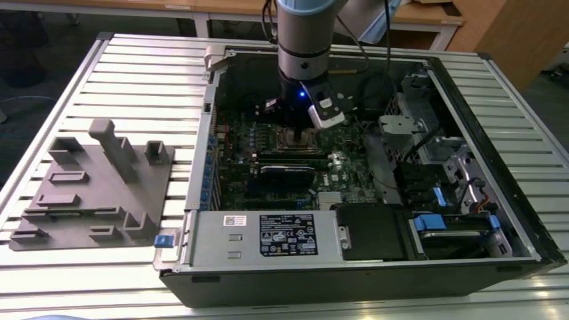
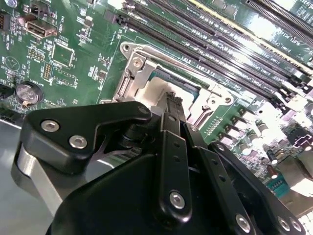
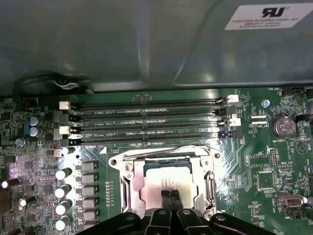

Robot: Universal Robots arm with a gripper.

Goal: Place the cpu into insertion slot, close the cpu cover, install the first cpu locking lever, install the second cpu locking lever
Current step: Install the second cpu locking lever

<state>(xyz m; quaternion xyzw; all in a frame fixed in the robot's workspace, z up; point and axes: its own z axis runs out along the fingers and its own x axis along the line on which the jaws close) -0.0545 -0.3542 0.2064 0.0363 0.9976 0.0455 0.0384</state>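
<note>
gripper fingertips together on cpu; cpu in insertion slot

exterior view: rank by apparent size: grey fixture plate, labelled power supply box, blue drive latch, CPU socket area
1. grey fixture plate
2. power supply box, close to the plate; its nearness to the camera makes this order unsure
3. insertion slot
4. blue drive latch, looks about alike to the slot; unranked

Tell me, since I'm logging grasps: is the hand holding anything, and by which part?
It cannot be told. The hand sits low over the cpu in the insertion slot, fingertips close together at its top face, but no grip shows.
</note>
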